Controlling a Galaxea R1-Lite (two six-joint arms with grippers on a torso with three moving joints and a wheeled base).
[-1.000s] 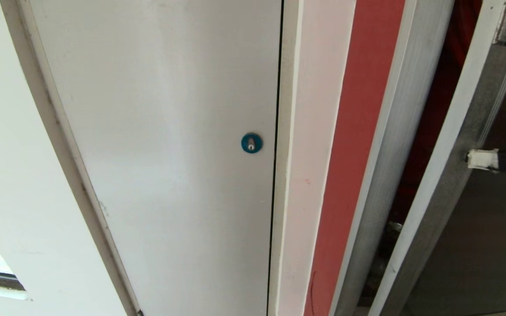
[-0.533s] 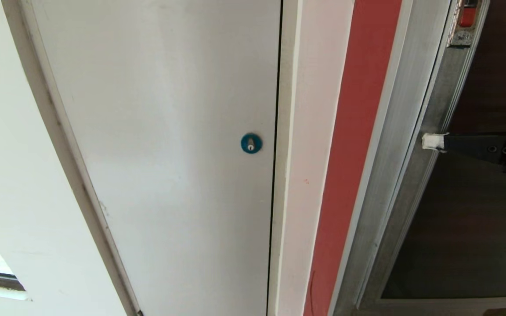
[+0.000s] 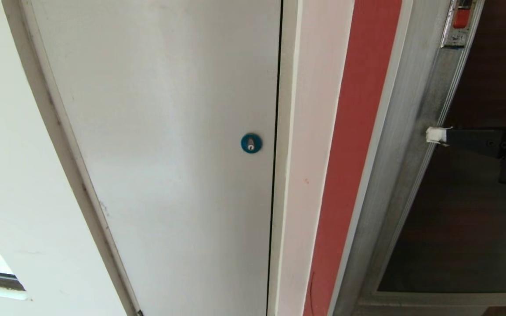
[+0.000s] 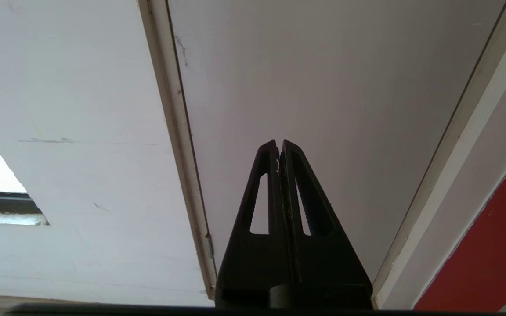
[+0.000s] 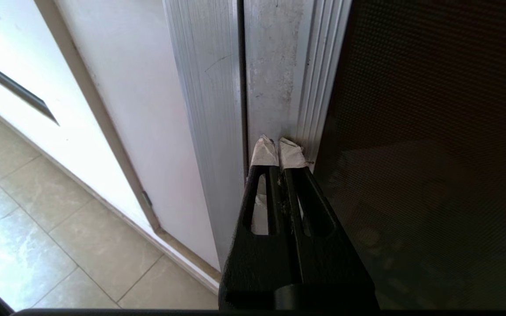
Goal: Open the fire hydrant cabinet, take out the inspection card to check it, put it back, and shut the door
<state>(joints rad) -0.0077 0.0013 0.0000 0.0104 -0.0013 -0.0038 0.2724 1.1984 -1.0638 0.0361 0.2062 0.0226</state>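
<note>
1. Pressing its taped tips against the door [image 3: 464, 210] frame, the right gripper [image 5: 278, 151] has its fingers pinched together with nothing between them, so it acts as a blunt pusher, not a clamp.
2. The contact point sits on the silver stile below the red latch [image 3: 460, 18], probably because the latch edge gives the most leverage for shutting.
3. The door lies almost flush with the fire hydrant cabinet [image 3: 404, 109] frame; only a thin dark seam shows in the right wrist view, so the closing step looks nearly done.
4. The inspection card is not visible; presumably it is behind the tinted glass.
5. The left gripper [image 4: 279, 147], fingers together and empty, idles facing the white door [image 3: 165, 145] with its blue lock [image 3: 251, 143].
</note>
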